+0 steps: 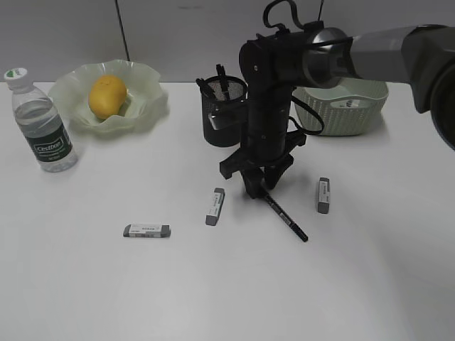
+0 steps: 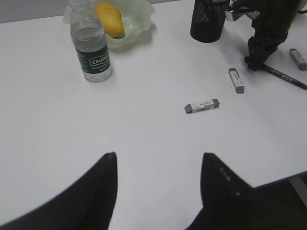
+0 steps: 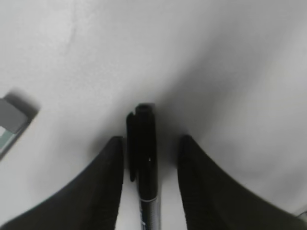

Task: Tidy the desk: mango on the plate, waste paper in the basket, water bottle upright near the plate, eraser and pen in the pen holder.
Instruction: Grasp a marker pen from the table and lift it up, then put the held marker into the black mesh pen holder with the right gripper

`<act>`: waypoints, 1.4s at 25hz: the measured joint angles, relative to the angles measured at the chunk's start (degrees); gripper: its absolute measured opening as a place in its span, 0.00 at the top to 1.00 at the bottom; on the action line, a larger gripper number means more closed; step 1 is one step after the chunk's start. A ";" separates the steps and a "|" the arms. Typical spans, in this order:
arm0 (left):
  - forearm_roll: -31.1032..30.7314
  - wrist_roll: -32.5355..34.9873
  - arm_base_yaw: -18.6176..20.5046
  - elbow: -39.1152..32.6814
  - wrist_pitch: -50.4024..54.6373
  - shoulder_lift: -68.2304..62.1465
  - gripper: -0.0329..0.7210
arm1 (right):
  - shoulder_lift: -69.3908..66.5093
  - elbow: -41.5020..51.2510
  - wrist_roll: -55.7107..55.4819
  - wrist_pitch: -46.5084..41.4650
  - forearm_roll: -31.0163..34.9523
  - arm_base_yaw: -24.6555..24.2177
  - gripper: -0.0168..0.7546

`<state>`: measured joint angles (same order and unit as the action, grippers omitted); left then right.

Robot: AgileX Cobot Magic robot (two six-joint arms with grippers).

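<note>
The black pen lies on the white desk, one end between the fingers of my right gripper. In the right wrist view that gripper straddles the pen: the left finger is almost on it, the right finger stands apart. Three grey erasers lie flat around it. The pen holder stands just behind the arm. The mango rests on the plate, the water bottle upright beside it. My left gripper hangs open over bare desk. No waste paper shows.
The pale green basket sits at the back right, partly behind the right arm. An eraser lies just left of the right gripper. The desk's front edge runs close to my left gripper.
</note>
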<state>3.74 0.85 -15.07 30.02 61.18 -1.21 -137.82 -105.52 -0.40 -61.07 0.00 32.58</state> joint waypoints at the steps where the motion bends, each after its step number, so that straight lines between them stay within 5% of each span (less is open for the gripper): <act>1: 0.00 0.00 0.00 0.00 0.00 0.00 0.39 | 0.00 0.00 0.00 -0.07 0.00 0.00 0.57; 7: 0.00 0.00 0.00 0.00 0.00 0.00 0.39 | 0.00 0.00 0.00 -0.07 0.30 0.00 0.75; 26: 0.00 0.00 0.00 0.00 0.00 0.00 0.39 | 1.82 -9.71 3.56 -2.75 3.21 0.00 0.75; 35: 0.00 0.00 0.00 0.00 0.00 0.00 0.39 | 10.37 -12.45 5.21 16.27 3.17 0.00 0.76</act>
<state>3.74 0.85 -15.07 30.02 61.18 -1.21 -127.44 -117.97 4.81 -44.80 3.17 32.58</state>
